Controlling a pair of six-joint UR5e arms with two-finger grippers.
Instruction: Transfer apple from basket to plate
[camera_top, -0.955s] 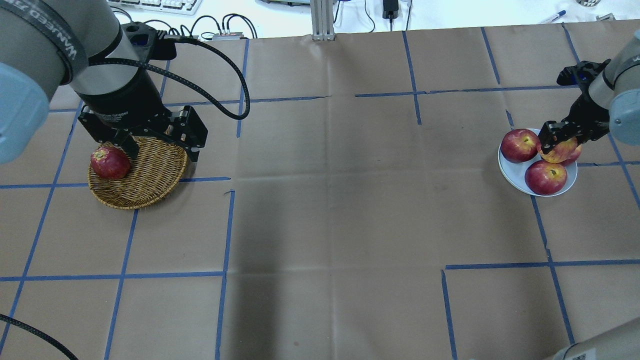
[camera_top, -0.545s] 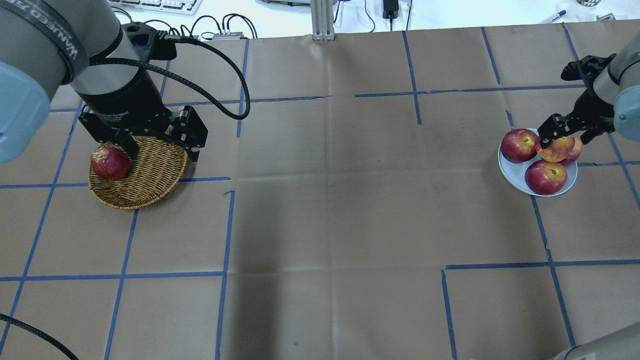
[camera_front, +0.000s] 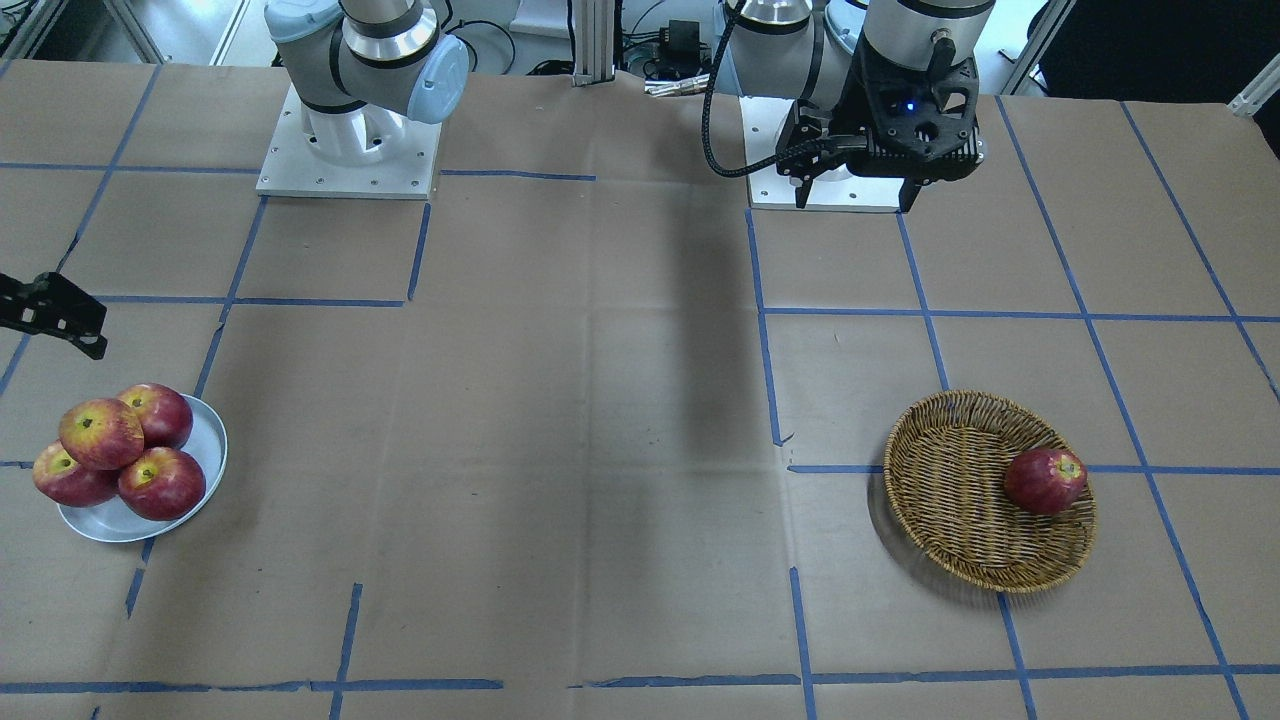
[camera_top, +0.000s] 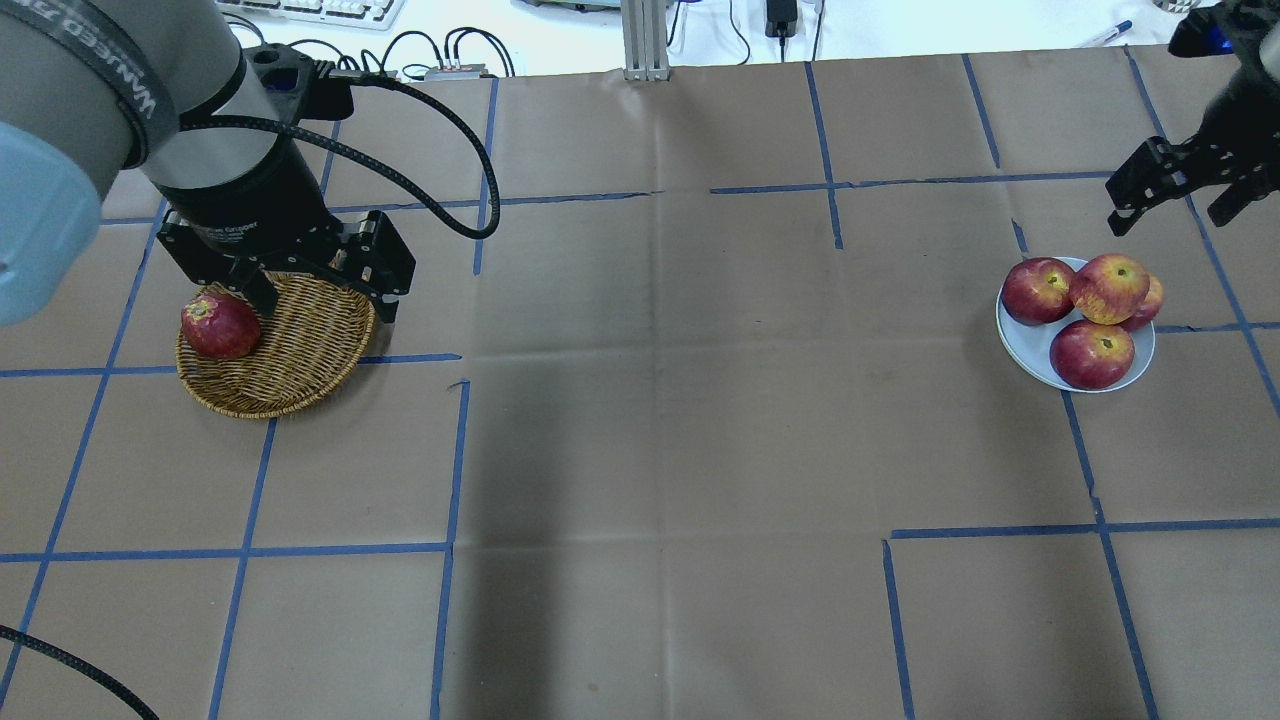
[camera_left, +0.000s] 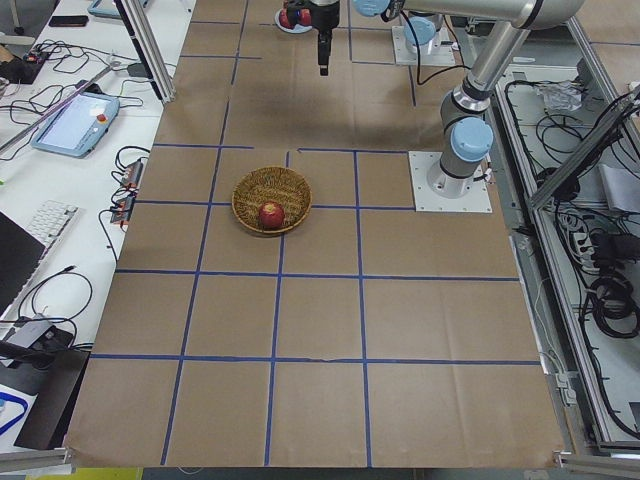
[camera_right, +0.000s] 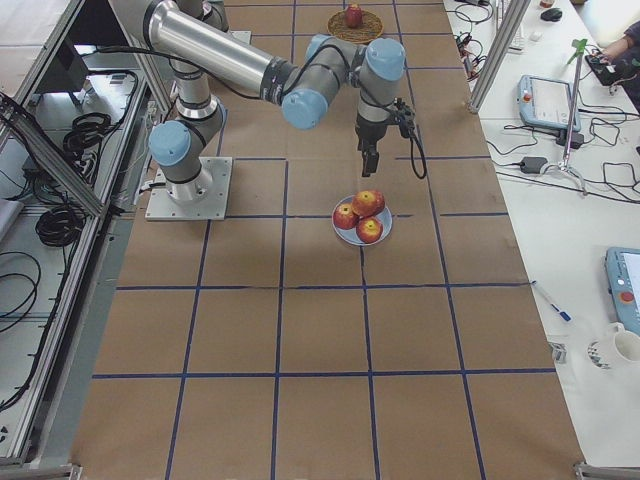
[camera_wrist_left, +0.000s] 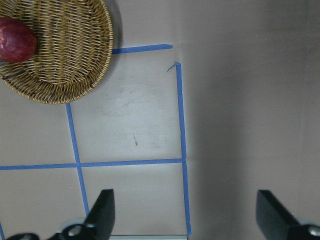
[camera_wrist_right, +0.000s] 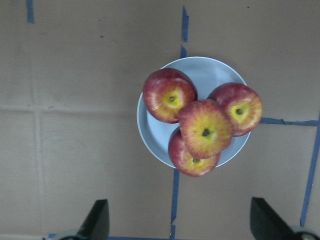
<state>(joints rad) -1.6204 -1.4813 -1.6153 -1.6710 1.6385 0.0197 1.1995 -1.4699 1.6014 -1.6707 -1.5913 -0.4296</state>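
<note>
The pale apple (camera_top: 1108, 288) with yellow-orange blush rests on top of three darker apples on the silver-grey plate (camera_top: 1030, 345); it also shows in the right wrist view (camera_wrist_right: 205, 128) and the front view (camera_front: 100, 432). My right gripper (camera_top: 1170, 205) is open and empty, raised above and beyond the plate (camera_wrist_right: 210, 70). The wicker basket (camera_top: 300, 350) holds one dark red apple (camera_top: 220, 326). My left gripper (camera_top: 320, 300) is open and empty, high above the table beside the basket (camera_wrist_left: 70, 50).
Brown paper with blue tape lines covers the table (camera_top: 660, 400). Cables and a keyboard lie beyond the far edge (camera_top: 440, 50). The plate sits near the right end, the basket near the left end.
My right gripper, down at the pale apple a second ago, has lifted up and away from the plate. The apple stays on the pile. The left arm has not moved.
</note>
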